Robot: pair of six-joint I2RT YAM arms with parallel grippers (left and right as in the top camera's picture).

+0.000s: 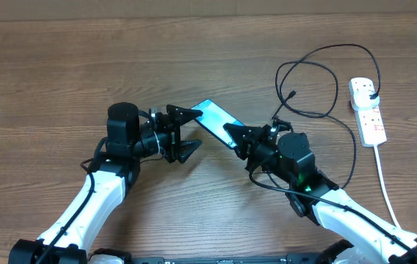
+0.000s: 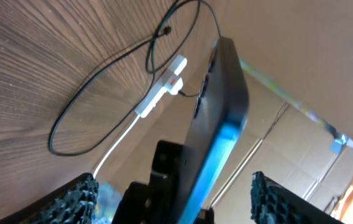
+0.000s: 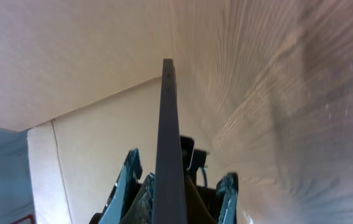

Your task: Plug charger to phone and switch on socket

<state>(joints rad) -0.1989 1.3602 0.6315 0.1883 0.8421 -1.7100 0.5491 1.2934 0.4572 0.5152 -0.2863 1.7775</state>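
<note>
The phone (image 1: 216,116), with its cyan screen, is held off the table by its right end in my shut right gripper (image 1: 232,134). In the right wrist view the phone (image 3: 166,124) shows edge-on between my fingers (image 3: 169,202). My left gripper (image 1: 198,129) is open, its fingers spread on either side of the phone's left end without touching it; the left wrist view shows the phone (image 2: 226,93) between the wide-open jaws (image 2: 176,200). The black charger cable (image 1: 318,114) loops on the table, its connector tip (image 1: 293,94) lying free. Its plug head (image 1: 371,92) sits in the white socket strip (image 1: 368,117).
The strip's thick white cord (image 1: 386,187) runs down the right side toward the front edge. Part of the black cable (image 1: 267,183) passes under my right arm. The strip (image 2: 163,88) and cable loop (image 2: 77,118) also show in the left wrist view. The table is wood.
</note>
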